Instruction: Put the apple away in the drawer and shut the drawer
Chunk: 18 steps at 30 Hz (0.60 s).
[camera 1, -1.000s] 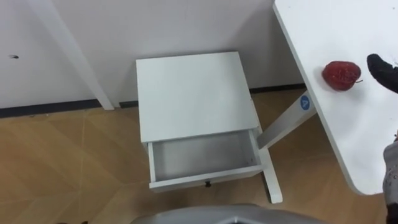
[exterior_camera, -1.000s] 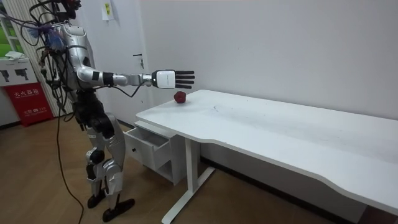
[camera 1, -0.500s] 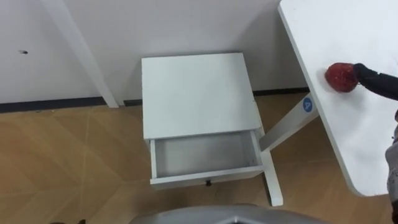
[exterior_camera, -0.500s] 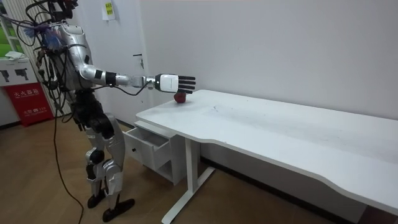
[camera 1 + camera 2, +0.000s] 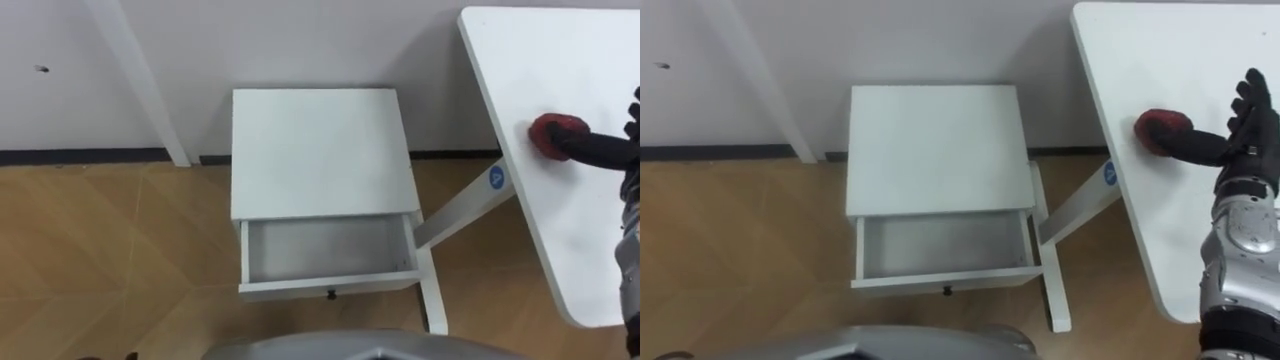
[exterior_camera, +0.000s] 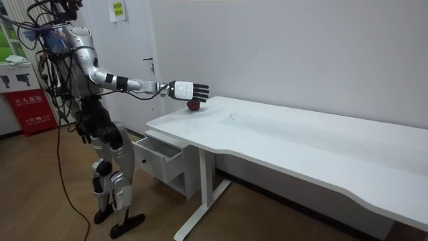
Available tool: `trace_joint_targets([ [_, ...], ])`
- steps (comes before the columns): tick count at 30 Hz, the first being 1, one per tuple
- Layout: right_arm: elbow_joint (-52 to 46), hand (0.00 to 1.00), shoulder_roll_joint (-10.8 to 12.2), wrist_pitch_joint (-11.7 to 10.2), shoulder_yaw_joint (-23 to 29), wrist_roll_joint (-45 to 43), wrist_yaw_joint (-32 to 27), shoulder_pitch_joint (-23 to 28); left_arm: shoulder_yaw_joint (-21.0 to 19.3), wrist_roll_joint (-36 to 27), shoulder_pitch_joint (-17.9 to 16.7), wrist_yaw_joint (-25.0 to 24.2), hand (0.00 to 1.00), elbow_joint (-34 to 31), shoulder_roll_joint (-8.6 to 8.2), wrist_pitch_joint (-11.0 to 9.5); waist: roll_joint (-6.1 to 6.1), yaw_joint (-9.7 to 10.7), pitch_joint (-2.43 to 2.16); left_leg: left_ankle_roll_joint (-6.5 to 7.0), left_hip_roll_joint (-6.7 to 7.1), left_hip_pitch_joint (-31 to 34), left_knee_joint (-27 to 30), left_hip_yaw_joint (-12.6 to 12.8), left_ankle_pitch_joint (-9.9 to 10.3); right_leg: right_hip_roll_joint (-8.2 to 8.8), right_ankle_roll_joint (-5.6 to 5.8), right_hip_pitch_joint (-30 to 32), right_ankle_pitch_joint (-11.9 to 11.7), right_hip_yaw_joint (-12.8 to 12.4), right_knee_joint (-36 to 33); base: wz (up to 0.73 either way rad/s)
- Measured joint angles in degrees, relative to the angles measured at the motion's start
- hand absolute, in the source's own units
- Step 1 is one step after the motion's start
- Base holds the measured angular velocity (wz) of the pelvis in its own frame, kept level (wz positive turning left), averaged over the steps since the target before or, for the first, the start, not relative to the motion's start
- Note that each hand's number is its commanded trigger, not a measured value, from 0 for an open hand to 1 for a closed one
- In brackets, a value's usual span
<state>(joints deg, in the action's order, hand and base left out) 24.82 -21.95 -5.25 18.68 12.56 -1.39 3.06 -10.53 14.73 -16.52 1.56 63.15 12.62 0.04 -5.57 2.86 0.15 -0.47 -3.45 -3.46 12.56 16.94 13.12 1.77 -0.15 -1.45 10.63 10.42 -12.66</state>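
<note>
Right hand: my right hand (image 5: 1243,150) is wide, with the fingers straight and pointing forward. My thumb lies over the apple's top. It does not hold the apple yet.
Apple: the apple (image 5: 1160,128) sits on the counter (image 5: 570,240), close to its left edge and nearer the back corner than the front one.
What changed: a moment ago my hand was apart from the apple, off to its right. Now it has come in and my thumb touches it.
What that means: I think the reach is done and the grab comes next. My fingers must curl round the apple before I can lift it.
Drawer: the drawer (image 5: 326,289) of the cabinet (image 5: 318,150) is pulled out and has nothing in it. It sits low, past the counter's left edge, well apart from the apple.
Left to do: grab, carry, drop in, push shut. I am near the start.
Watch out: the apple is round and close to the edge. A poke could roll it off.
Writing: a small round blue sticker (image 5: 494,177) is on the counter's leg. A yellow sign (image 6: 118,9) hangs on the wall, and a red box (image 6: 30,110) stands behind me. The sticker shows an A; the sign is too small to read.
</note>
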Motion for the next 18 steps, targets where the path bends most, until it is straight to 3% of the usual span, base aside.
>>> trace_joint_targets([
  [5, 1.2, 0.0, -2.2, 0.5, 0.0, 0.1, 3.1, -0.3, -0.8, 1.1, -0.1, 0.0, 0.0, 0.0, 0.12, 0.3, -0.23, -0.2, -0.04, 0.0, 0.05, 0.0, 0.0, -0.1, 0.0, 0.14, -0.01, -0.7, 0.0, 0.1, 0.0, 0.0],
  [9, 1.6, 0.0, -3.3, 2.3, 0.0, -0.7, 5.9, -1.4, -1.8, 1.2, 0.0, 0.0, 0.0, 0.0, 0.2, 0.8, -0.86, -0.2, -0.06, 0.0, 0.09, 0.0, -0.3, 0.0, 0.0, 0.11, 0.0, -0.5, 0.0, 0.1, 0.0, 0.0],
  [18, 3.8, 0.0, -5.7, 2.3, -0.1, -0.9, 9.3, -4.7, -1.6, 1.2, 0.0, 0.0, 0.0, 0.0, 0.8, 0.8, -1.57, -0.3, -0.12, 0.0, 0.11, -0.2, -0.3, -0.4, 0.0, 0.1, 0.0, -0.7, 0.0, 0.6, 0.2, 0.01],
])
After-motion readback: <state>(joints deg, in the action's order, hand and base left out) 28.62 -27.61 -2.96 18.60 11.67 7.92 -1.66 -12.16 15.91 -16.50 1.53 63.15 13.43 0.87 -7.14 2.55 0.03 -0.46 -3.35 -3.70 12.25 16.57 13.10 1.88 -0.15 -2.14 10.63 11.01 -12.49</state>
